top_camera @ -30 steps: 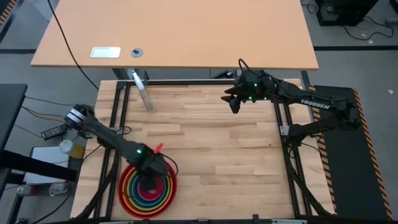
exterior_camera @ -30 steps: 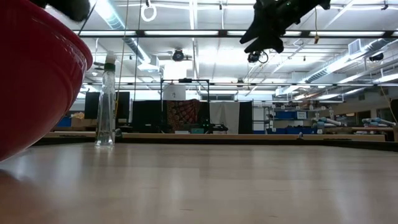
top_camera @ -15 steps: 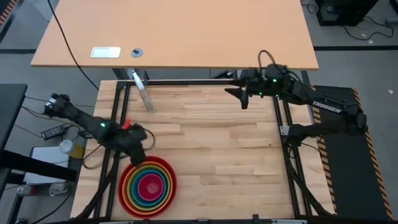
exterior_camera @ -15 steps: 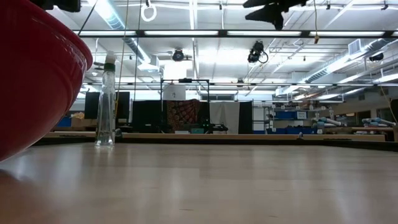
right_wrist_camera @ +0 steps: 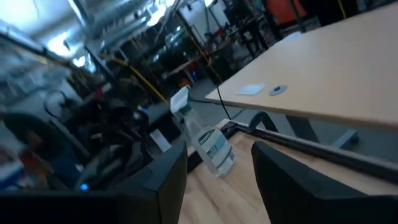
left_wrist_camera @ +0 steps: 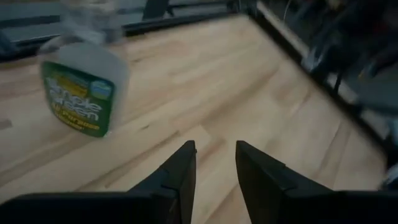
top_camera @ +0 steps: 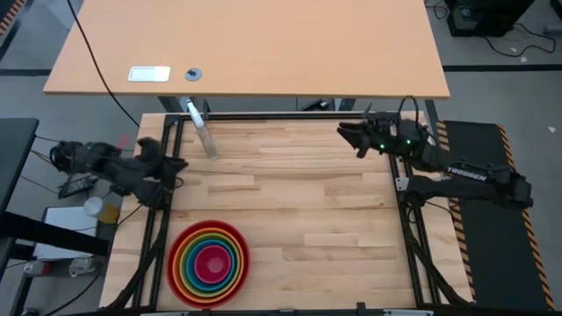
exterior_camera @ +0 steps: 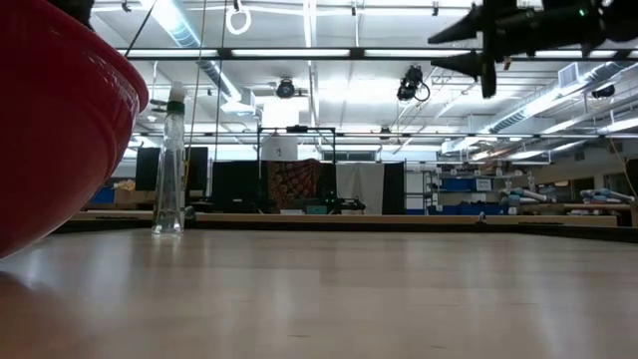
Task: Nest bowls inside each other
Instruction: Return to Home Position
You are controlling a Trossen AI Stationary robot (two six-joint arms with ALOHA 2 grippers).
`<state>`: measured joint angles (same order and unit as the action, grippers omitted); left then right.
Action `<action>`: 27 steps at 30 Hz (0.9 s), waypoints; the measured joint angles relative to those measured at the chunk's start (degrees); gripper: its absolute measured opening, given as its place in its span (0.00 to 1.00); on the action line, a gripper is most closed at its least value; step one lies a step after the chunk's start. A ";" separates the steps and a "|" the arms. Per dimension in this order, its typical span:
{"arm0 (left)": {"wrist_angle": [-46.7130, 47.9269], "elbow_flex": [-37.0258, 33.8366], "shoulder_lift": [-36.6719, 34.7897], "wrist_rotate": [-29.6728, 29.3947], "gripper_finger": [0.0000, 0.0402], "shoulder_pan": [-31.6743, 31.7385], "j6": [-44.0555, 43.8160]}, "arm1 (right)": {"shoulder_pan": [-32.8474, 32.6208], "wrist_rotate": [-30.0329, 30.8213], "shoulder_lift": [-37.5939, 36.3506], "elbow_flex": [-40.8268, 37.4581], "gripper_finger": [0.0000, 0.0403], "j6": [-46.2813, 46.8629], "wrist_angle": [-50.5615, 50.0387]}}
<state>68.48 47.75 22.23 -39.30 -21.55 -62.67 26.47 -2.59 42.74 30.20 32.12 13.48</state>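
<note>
A stack of nested bowls (top_camera: 208, 259) sits on its base on the wooden table near the front left; the outermost is red, with rainbow rings inside and pink at the centre. Its red wall (exterior_camera: 50, 130) fills the left of the low view. My left gripper (top_camera: 173, 167) hovers by the table's left edge, beyond the stack, open by a narrow gap (left_wrist_camera: 214, 158) with nothing between the fingers. My right gripper (top_camera: 345, 133) hangs high at the far right, pointing level (exterior_camera: 454, 50), open and empty (right_wrist_camera: 217, 171).
A clear spray bottle with a green label (top_camera: 204, 133) stands upright at the far left of the table (exterior_camera: 171, 165), ahead of the left gripper (left_wrist_camera: 84, 87). A black frame rail (top_camera: 162, 189) runs along the table's edges. Bare wood lies across the middle and right (top_camera: 334, 219).
My left gripper has come up out of the bowl stack and swung toward the table's far left, turning as it went; the bowls stay where they were. My right gripper has drawn back toward the right edge and tipped up to level.
</note>
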 joint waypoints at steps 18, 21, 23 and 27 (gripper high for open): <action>-29.62 -30.26 -21.25 -10.63 0.28 0.60 -5.09 | 1.43 -4.40 -4.94 -29.79 0.35 24.79 24.16; -39.55 -35.03 -21.77 -11.68 0.28 0.60 -2.16 | 1.45 -6.32 -4.66 -29.77 0.32 23.76 24.30; -46.50 -38.27 -22.09 -12.34 0.28 0.60 0.65 | 1.48 -7.61 -4.66 -29.77 0.30 23.56 25.38; -60.48 -43.84 -21.87 -12.52 0.28 0.60 3.01 | 1.46 -11.90 -4.72 -29.77 0.27 23.81 31.06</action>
<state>8.00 3.90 0.36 -51.82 -20.95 -59.66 27.93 -14.49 38.03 0.43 55.93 44.54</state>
